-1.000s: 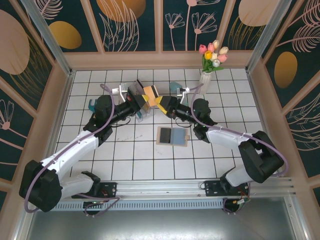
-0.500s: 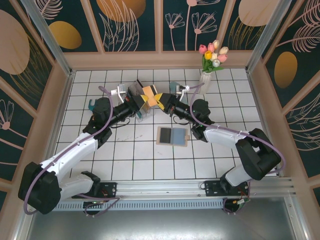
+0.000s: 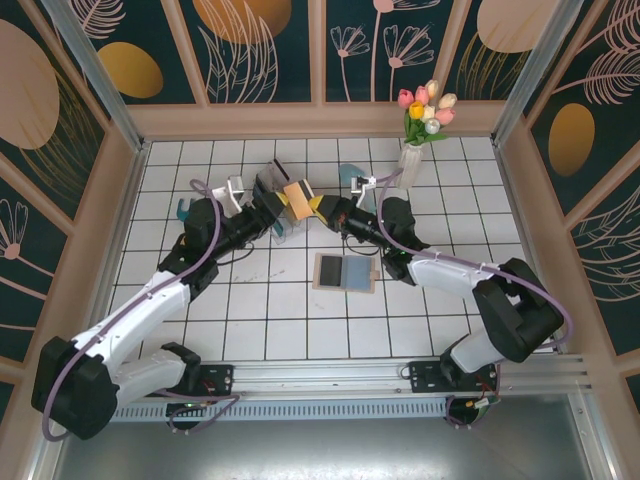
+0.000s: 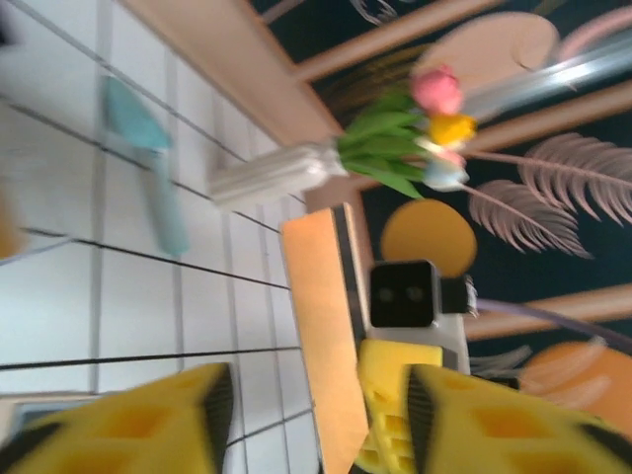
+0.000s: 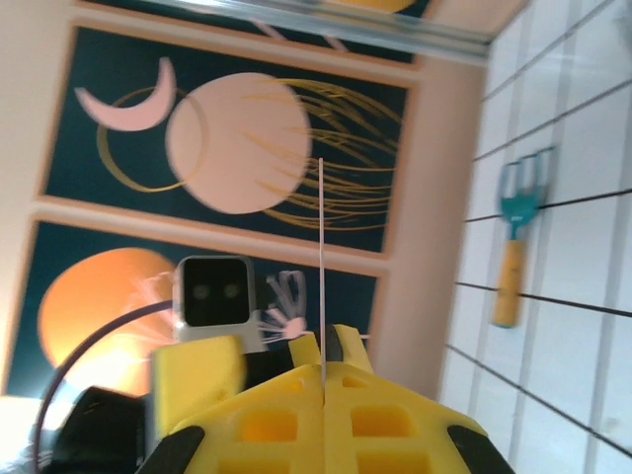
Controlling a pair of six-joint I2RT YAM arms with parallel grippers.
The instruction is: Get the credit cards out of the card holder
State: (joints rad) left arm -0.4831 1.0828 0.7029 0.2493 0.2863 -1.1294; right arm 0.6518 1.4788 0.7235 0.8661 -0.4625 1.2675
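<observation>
Right gripper (image 5: 322, 370) is clamped on a credit card (image 5: 321, 259) held above the desk (image 3: 250, 310), left gripper (image 4: 314, 390) stands apart at the card's 9 o'clock side, and the open card holder (image 3: 345, 272) lies flat at 5 o'clock of the card.

No legible text, label, brand, number or sign is found in any view. The raised card (image 4: 321, 336) presents a plain orange-tan face with a dark stripe along one edge. The card holder (image 3: 345, 271) on the table shows unmarked panels. The wall panels (image 3: 250, 50) carry painted leaves and discs, without lettering.
</observation>
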